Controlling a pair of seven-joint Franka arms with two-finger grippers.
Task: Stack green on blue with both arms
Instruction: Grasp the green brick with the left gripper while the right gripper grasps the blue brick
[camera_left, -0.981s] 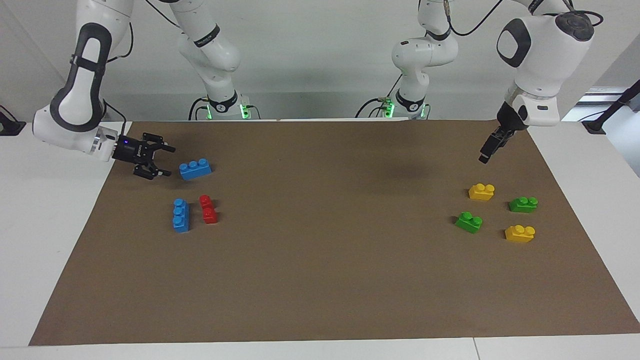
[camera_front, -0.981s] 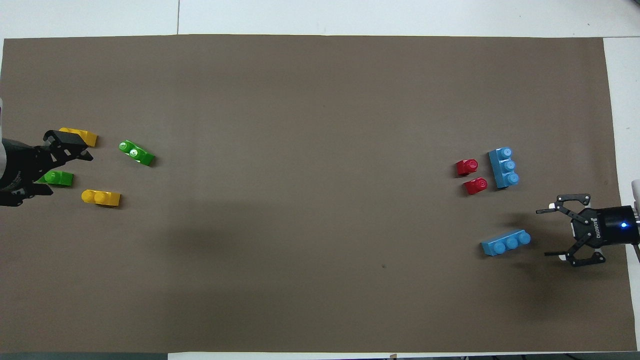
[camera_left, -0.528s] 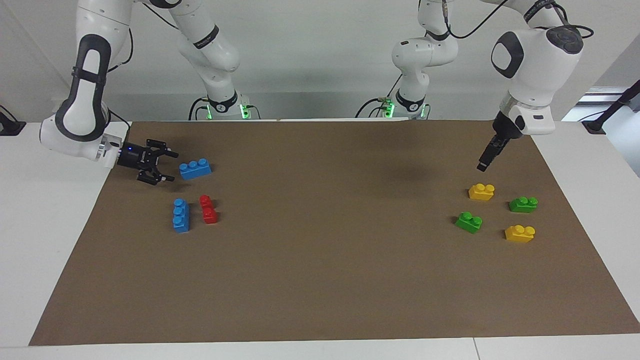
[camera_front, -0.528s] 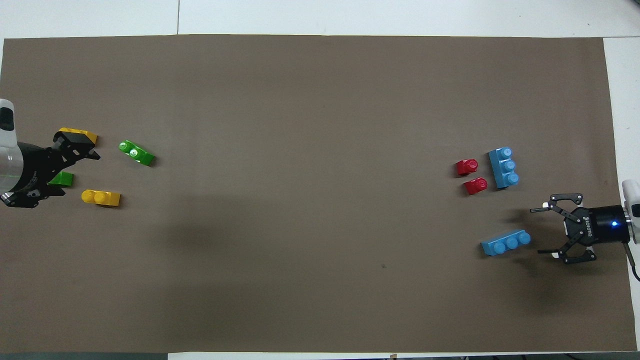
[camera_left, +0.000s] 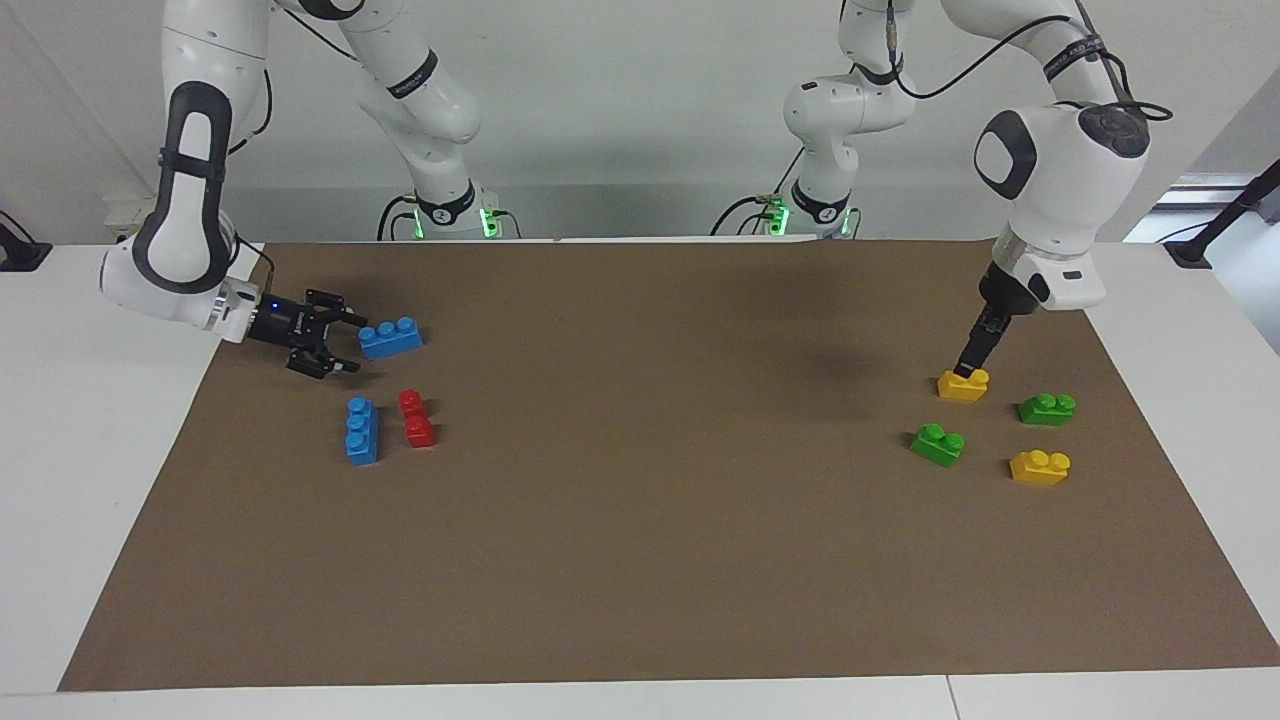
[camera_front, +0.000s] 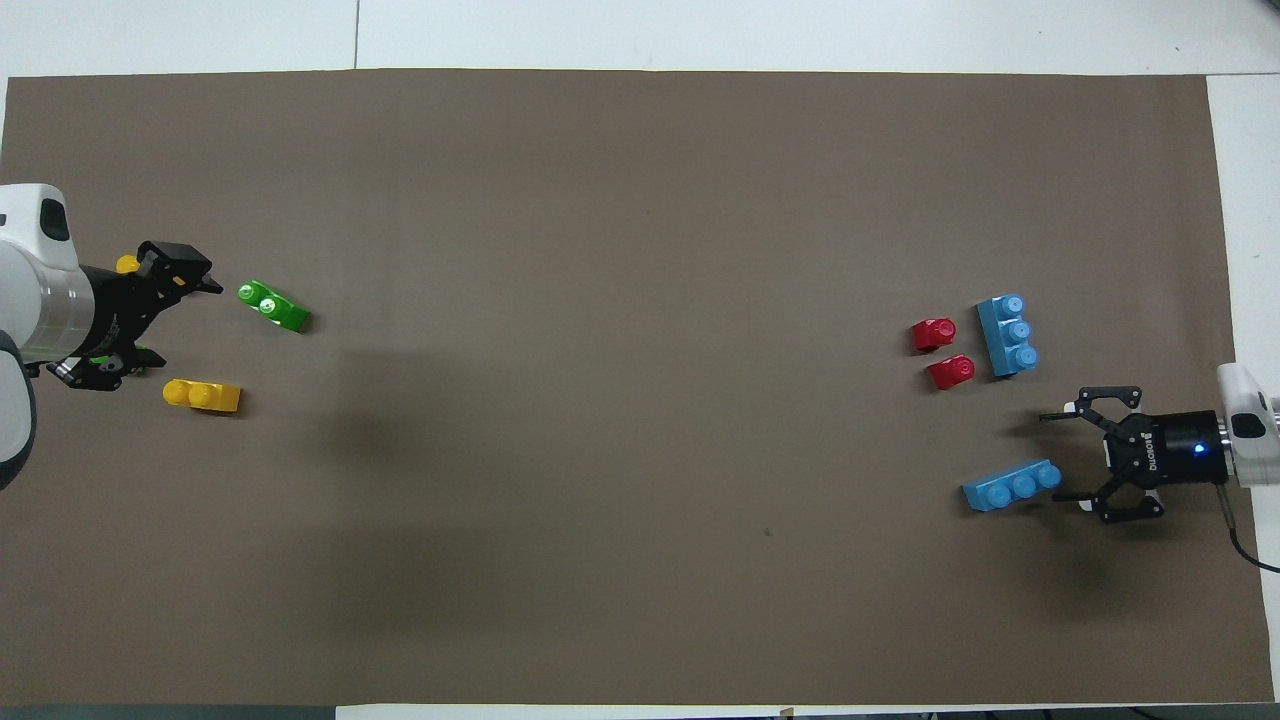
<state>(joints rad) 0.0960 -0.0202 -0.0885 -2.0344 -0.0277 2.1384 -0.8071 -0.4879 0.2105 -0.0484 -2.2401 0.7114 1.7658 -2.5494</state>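
Two green bricks lie at the left arm's end of the mat: one (camera_left: 938, 444) (camera_front: 273, 305) toward the middle, the other (camera_left: 1047, 408) hidden under the left arm in the overhead view. Two blue bricks lie at the right arm's end: one (camera_left: 390, 338) (camera_front: 1012, 485) nearer the robots, one (camera_left: 362, 431) (camera_front: 1006, 335) farther. My right gripper (camera_left: 345, 343) (camera_front: 1052, 456) is open, low over the mat, right beside the nearer blue brick's end. My left gripper (camera_left: 968, 365) (camera_front: 175, 320) is open, pointing down, high above the space between a yellow brick (camera_left: 963, 385) and the green ones.
A second yellow brick (camera_left: 1040, 467) (camera_front: 202, 395) lies farther from the robots than the green ones. Two red pieces (camera_left: 416, 419) (camera_front: 942, 352) lie beside the farther blue brick. The brown mat (camera_left: 640, 520) covers the table.
My right gripper has sunk and moved up to the nearer blue brick's end. My left gripper has come down a little, still high above the bricks. No brick has moved.
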